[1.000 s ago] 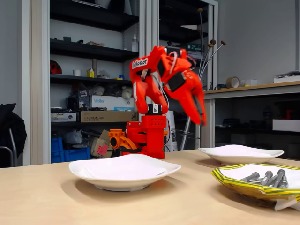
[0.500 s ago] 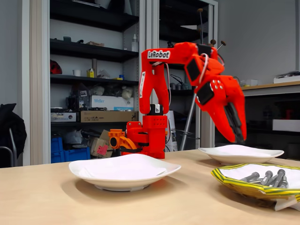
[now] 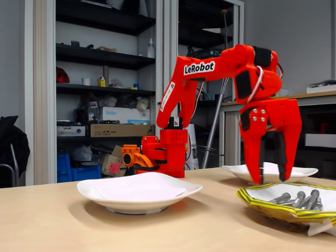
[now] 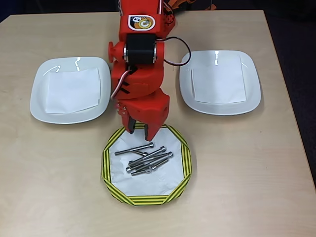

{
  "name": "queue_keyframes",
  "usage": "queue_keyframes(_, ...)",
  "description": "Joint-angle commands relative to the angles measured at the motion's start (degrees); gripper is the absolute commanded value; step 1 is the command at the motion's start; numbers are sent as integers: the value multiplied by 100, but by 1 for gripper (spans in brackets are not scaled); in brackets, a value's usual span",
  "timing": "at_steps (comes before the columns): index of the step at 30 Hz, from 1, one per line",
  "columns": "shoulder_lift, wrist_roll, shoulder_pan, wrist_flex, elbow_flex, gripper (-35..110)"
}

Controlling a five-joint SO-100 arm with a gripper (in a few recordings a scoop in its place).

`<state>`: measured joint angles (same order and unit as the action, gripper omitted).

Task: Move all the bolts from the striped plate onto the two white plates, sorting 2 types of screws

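The striped plate lies at the table's near right in the overhead view. Several long grey bolts lie heaped on its white centre. My red gripper hangs open just above the plate's far rim, fingertips pointing down and nothing between them. It stands a little short of the bolts. Two white plates, one on the left and one on the right, flank the arm. Each holds only a white paper sheet.
The arm's red base stands at the far middle of the wooden table. Shelves and a workbench lie behind the table in the fixed view. Bare tabletop surrounds all three plates.
The arm has swung from high up near its base out and down to the striped plate. Its jaws, earlier close together, now stand apart.
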<state>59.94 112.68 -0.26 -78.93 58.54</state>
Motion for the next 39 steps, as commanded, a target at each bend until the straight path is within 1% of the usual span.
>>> queue_keyframes(1, -123, 132, 167, -202, -650, 17)
queue_keyframes(8, -650, 149, 325, -272, -1336, 15)
queue_keyframes(17, -738, 88, 316, -299, -1257, 14)
queue_keyframes(22, -738, 229, 229, -369, -1239, 14)
queue_keyframes(33, -1749, 404, 26, -229, -1916, 12)
queue_keyframes(36, -1907, 413, 18, -246, -2048, 7)
queue_keyframes(38, -1995, 378, 18, -308, -2171, 0)
queue_keyframes(39, -2039, 316, 18, -343, -2250, 0)
